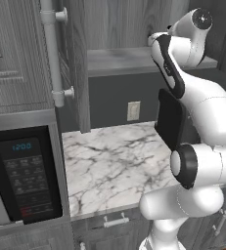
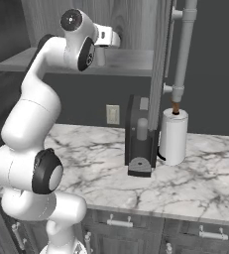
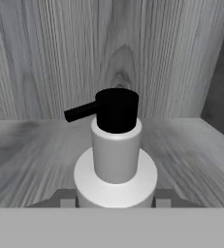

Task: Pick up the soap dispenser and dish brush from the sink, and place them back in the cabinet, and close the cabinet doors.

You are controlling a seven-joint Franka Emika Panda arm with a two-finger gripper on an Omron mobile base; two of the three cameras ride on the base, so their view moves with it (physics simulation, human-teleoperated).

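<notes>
one soap dispenser (image 3: 115, 155) pinched between two fingers (image 3: 65, 197) over cabinet (image 3: 31, 145) shelf.

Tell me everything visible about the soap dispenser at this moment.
The soap dispenser is a white bottle with a wide round shoulder, a narrower neck and a black pump top whose spout points left in the hand view. It stands upright over the cabinet's grey shelf, between the gripper's jaws, which flank its body. The right base view shows a sliver of it beside the hand.

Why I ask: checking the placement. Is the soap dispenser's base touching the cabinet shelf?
Cannot tell. In the hand view the soap dispenser stands between the gripper fingertips over the cabinet shelf, but its base is hidden below the picture's bottom edge.
</notes>
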